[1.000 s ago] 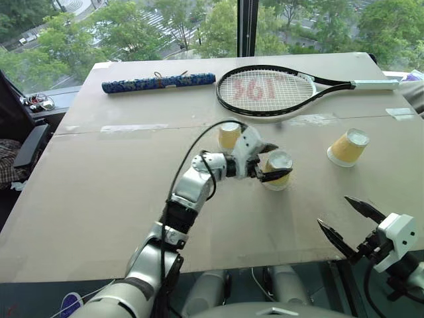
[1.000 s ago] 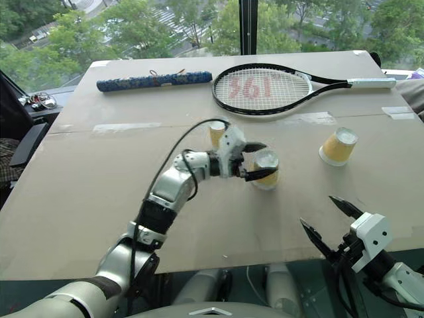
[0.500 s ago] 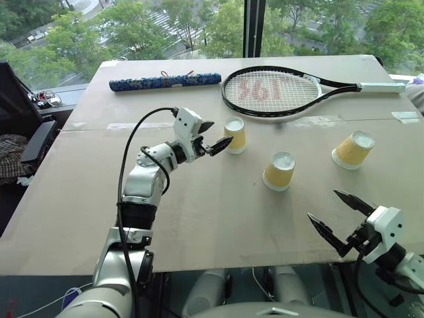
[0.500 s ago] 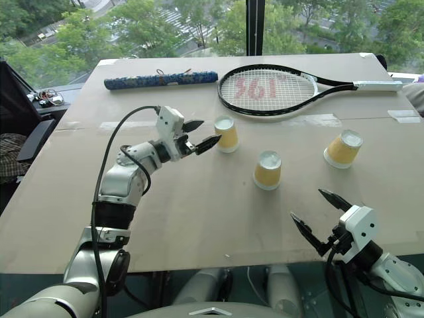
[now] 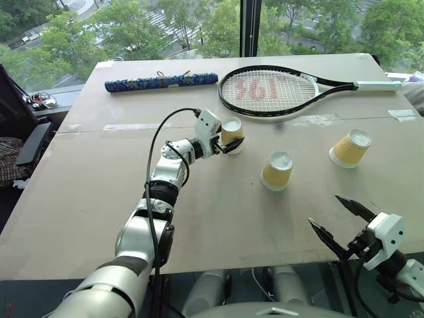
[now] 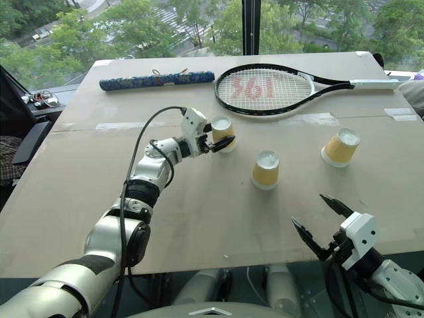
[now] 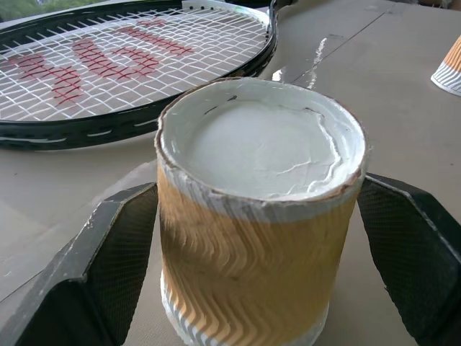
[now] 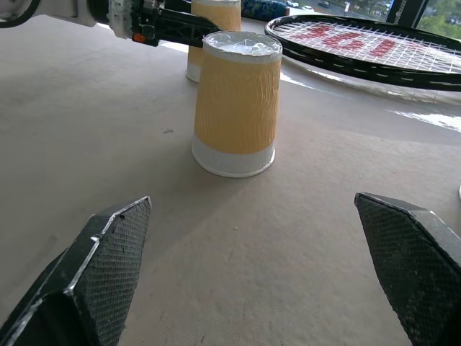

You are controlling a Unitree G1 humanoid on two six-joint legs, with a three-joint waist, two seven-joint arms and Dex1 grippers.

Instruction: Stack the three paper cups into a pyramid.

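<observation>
On the desk, from my head camera, my left fingers have just swung away from the middle cup to the far cup, the one nearest the tennis racket, and they've closed in around it. That middle cup now stands alone, upside down; a moment ago I was at its side. The third cup stands upside down, well apart on my right. Nothing stacked yet, so I reckon this is the grab to bring a second base cup over.

Left wrist view: the far cup sits between my two black fingers, white base up, its edge a bit ragged, yellow-orange sides ribbed in a chevron weave. The meshed pads look to be right at its sides; whether they truly pinch, I can't swear.

Right wrist view: my right fingers are spread wide, holding nothing, aimed at the middle cup, with smooth tan board between us.
</observation>
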